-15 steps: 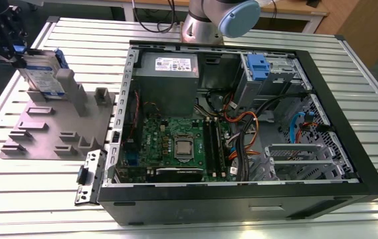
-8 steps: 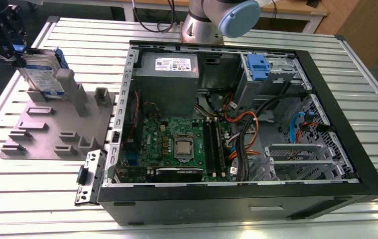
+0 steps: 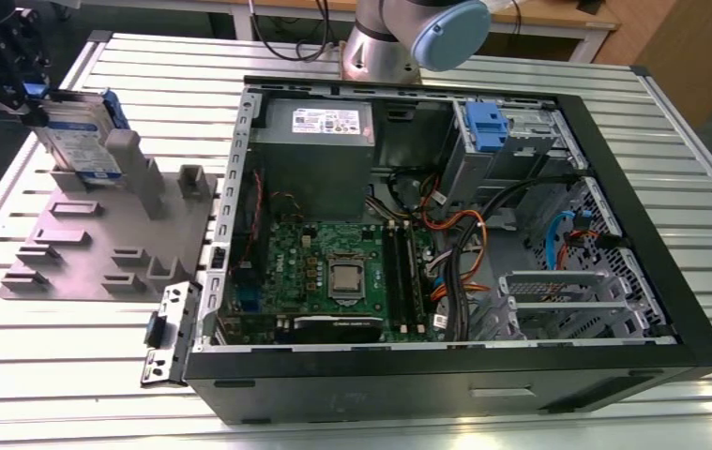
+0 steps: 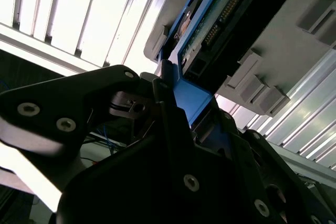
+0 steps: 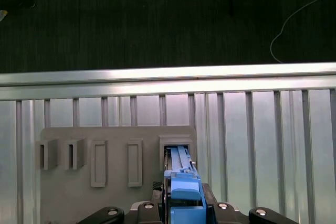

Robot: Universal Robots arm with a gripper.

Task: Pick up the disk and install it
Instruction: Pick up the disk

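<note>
Silver hard disk in its bright blue plastic carrier (image 3: 82,141) stands on edge in a slot of the grey plastic holder block (image 3: 81,239). My black gripper (image 3: 37,105) pinches its blue top edge. At the exterior view's right, the open black computer case (image 3: 456,370) lies on the ribbed aluminium table (image 3: 168,66).

Exterior elevated; wrist views near disk (image 5: 182,182) (image 4: 218,11)
</note>
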